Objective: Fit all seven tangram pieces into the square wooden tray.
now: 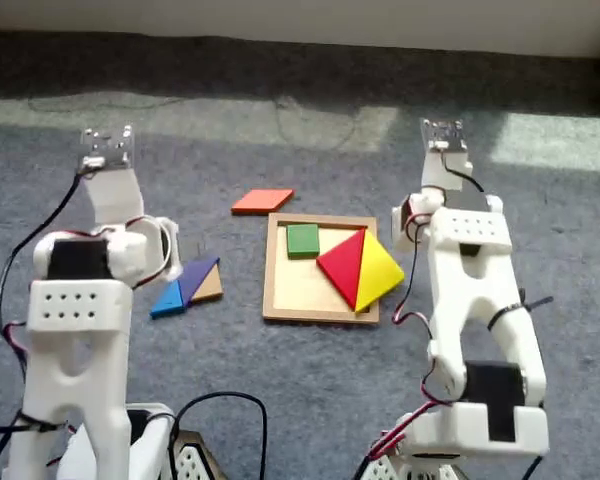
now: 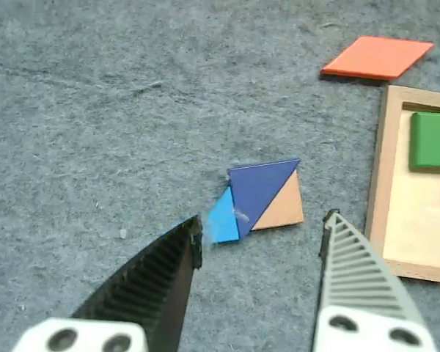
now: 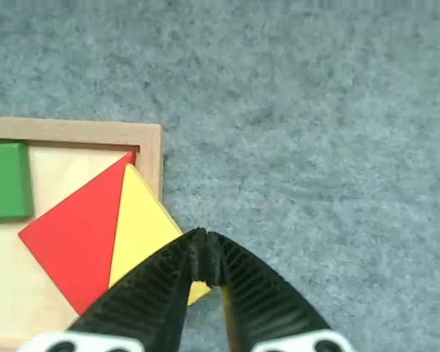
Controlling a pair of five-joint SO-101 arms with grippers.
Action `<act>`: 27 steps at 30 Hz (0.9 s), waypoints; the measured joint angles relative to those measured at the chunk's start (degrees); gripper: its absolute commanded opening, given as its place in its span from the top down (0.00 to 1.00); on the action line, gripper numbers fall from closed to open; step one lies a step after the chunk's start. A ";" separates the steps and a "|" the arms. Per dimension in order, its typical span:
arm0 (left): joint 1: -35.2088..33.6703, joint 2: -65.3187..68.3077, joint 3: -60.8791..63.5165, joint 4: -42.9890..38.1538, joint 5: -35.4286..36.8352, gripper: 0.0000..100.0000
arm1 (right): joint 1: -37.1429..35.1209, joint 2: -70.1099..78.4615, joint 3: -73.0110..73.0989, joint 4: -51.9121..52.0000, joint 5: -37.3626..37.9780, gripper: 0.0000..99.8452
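Note:
The square wooden tray (image 1: pixel 280 300) holds a green square (image 1: pixel 302 240) and a red triangle (image 1: pixel 343 262). A yellow triangle (image 1: pixel 380 270) lies beside the red one, its corner hanging over the tray's right rim. My right gripper (image 3: pixel 204 255) is shut at that corner, a thin strip of yellow showing between its fingers. On the carpet, left of the tray (image 2: pixel 385 183), a light blue triangle (image 2: pixel 223 218), a dark blue triangle (image 2: pixel 258 189) and a tan triangle (image 2: pixel 281 210) lie touching. My left gripper (image 2: pixel 262 229) hangs open just above them. An orange parallelogram (image 1: pixel 262 201) lies beyond the tray's far left corner.
Everything sits on grey carpet. Cables trail from both arm bases near the front edge. Open carpet lies in front of the tray and behind the orange parallelogram (image 2: pixel 378 57).

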 measured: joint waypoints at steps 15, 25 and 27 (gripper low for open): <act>-8.18 -19.08 27.69 -14.24 -0.18 0.74 | -6.86 21.89 -17.41 0.00 0.00 0.99; -8.18 -19.34 27.69 -14.42 -0.18 0.74 | -14.07 21.89 -17.41 0.62 0.00 0.99; -8.18 -19.34 27.78 -14.42 -0.18 0.74 | -15.56 21.89 -17.58 3.43 0.00 0.99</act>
